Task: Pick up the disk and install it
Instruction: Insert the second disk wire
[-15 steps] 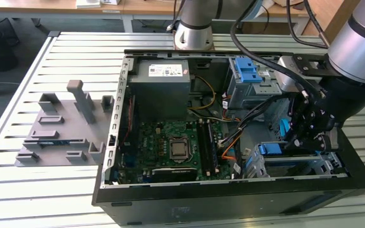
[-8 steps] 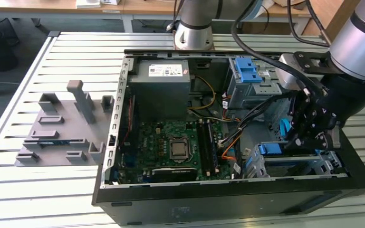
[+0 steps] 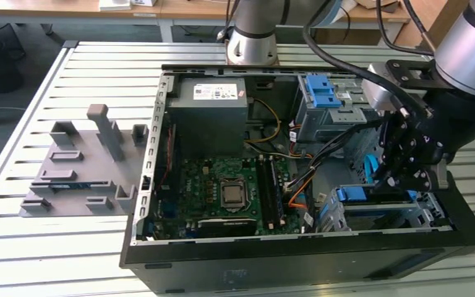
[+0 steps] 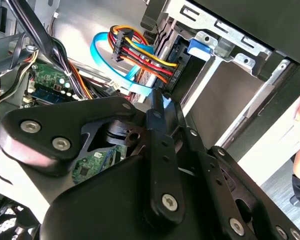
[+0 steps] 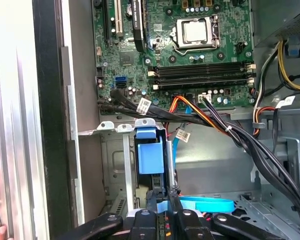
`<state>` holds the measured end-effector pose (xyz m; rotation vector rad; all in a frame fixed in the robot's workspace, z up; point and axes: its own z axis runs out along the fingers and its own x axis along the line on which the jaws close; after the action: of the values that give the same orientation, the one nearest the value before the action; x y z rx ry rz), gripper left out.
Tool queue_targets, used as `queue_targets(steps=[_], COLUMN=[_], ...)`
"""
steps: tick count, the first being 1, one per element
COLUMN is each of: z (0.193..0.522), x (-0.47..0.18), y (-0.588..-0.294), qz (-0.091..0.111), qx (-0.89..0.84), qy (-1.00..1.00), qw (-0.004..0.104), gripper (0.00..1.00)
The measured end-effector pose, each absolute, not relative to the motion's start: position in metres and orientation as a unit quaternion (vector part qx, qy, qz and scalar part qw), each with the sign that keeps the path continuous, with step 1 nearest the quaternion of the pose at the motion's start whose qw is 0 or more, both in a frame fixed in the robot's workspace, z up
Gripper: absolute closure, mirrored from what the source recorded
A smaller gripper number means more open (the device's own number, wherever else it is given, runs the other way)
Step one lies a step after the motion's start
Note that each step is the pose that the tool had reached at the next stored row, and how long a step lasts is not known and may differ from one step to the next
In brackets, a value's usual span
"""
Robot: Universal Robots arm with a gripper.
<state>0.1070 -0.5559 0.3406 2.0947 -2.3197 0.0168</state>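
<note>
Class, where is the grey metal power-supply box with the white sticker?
The grey power-supply box sits at the far end of the open case, beyond the green motherboard and toward the exterior view's left of the blue-latched metal drive cage.

The gripper (image 3: 404, 162) is matt black metal with bright steel screw heads. The computer case (image 3: 221, 266) is black painted sheet metal, satin in finish; its drive cage (image 5: 115, 127) is bare grey stamped steel. The latch (image 5: 151, 152) is smooth blue plastic. The motherboard (image 3: 225, 189) is glossy green laminate. The table (image 3: 47, 253) is ribbed, brushed aluminium. The grey fixture (image 3: 81, 167) looks matt plastic.
</note>
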Motion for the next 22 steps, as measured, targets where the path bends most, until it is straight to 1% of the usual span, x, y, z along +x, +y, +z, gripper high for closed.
queue_targets(steps=[2, 3, 5, 6, 15, 22], z=[0.3414, 0.3415, 0.3416, 0.3417, 0.3335, 0.3346], x=[0.1070, 0.1070, 0.1070, 0.1070, 0.1087, 0.1087], y=[-0.5559, -0.5559, -0.5558, -0.5559, -0.5559, -0.5559], qz=[0.005, 0.005, 0.005, 0.005, 0.006, 0.004], qx=[0.670, 0.670, 0.670, 0.670, 0.670, 0.670], qy=[-0.742, -0.742, -0.742, -0.742, -0.742, -0.742], qw=[0.008, 0.008, 0.008, 0.008, 0.008, 0.007], gripper=[0.78, 0.84, 0.84, 0.89, 0.89, 0.89])
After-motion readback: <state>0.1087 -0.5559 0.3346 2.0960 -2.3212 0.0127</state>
